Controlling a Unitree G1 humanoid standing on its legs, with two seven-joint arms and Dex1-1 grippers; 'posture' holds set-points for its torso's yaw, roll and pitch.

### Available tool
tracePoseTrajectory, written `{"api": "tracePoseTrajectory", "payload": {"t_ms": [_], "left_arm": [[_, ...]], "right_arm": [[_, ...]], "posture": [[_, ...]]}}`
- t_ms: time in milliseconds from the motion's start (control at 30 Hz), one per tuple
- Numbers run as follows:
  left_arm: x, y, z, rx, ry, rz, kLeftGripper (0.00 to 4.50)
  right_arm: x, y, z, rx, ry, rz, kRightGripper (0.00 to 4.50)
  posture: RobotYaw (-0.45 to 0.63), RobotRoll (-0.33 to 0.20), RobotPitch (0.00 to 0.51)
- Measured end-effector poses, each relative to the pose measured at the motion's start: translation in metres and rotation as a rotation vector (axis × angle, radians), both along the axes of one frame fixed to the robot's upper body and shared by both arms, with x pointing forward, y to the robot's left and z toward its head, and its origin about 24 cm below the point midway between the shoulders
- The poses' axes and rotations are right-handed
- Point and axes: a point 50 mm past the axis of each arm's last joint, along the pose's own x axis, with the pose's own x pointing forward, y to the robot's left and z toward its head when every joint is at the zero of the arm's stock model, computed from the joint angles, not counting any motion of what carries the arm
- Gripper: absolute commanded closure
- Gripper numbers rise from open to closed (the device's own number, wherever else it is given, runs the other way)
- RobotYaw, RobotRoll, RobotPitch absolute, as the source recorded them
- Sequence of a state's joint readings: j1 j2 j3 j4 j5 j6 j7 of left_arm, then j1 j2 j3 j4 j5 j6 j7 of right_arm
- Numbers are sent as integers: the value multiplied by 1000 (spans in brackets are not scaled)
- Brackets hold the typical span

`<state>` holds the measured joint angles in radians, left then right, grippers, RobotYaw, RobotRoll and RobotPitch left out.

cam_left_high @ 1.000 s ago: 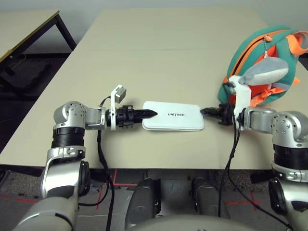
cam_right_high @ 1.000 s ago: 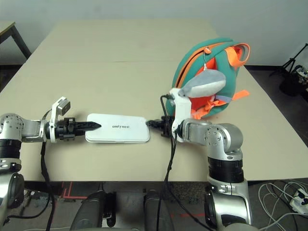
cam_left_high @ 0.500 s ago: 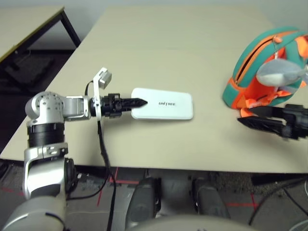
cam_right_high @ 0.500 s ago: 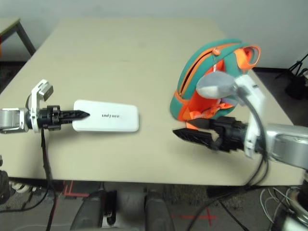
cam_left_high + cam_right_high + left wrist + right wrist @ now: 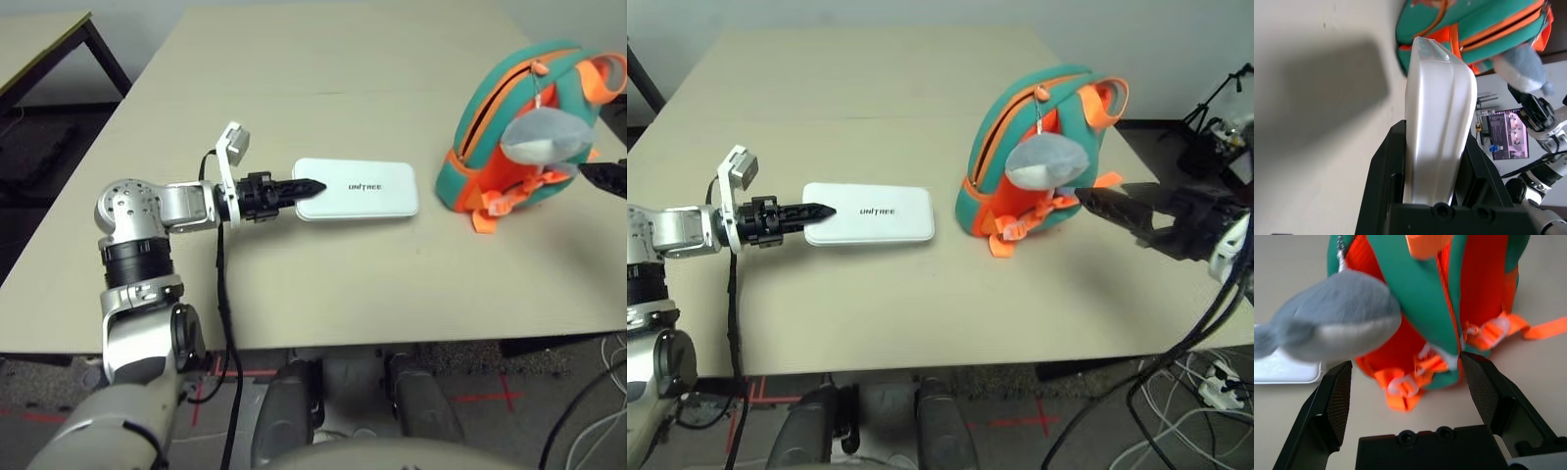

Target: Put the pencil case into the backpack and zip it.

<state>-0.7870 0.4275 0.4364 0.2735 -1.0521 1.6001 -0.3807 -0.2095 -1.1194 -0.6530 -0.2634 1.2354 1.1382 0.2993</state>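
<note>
Moved since a second ago: right end effector, formerly at the right end of the pencil case, now off it and standing to the right of the backpack, fingers spread wide, nothing between them. Left end effector unchanged in grip, clamped on the left short end of the case.

Item 1, pencil case: white, flat, lettering up, held up off the desk, lengthwise left to right. The left wrist view shows its end wedged between the two black fingers; the far end is lifted clear of the desk.

Item 2, backpack: upright at the right, just beside the case's right end but apart from it; grey whale charm hanging at its front, orange straps trailing on the desk. Zipper looks at least partly open along the top curve.

Item 3, arms: left forearm level, reaching rightward along the case. Right forearm raised at the right edge, pointing left toward the backpack's strap side.

Handling advice: right fingers should pin or spread the backpack's mouth first; left arm then slides the case in narrow end first, kept level so it does not topple the bag.
</note>
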Motion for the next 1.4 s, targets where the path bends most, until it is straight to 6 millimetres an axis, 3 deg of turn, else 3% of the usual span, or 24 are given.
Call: {"api": "tracePoseTrajectory", "payload": {"t_ms": [300, 733, 933, 1133, 1400], "left_arm": [[-2, 0, 8, -7, -41, 41, 3144], [-14, 18, -3, -26, -5, 84, 3144], [-17, 15, -9, -65, -1, 79, 3144], [-16, 13, -7, -62, -9, 75, 3145], [-2, 7, 8, -21, -19, 65, 3146]], "right_arm": [[21, -1, -1, -42, -34, -11, 0], [36, -15, -8, -49, -17, -3, 0], [45, -20, -9, -70, -53, -27, 0], [62, -16, -15, -56, -125, -43, 0], [72, -15, -37, -50, -182, -82, 2365]], "posture": [[-66, 0, 240], [-37, 0, 314], [-32, 0, 311], [-28, 0, 247], [-81, 0, 135]]}}
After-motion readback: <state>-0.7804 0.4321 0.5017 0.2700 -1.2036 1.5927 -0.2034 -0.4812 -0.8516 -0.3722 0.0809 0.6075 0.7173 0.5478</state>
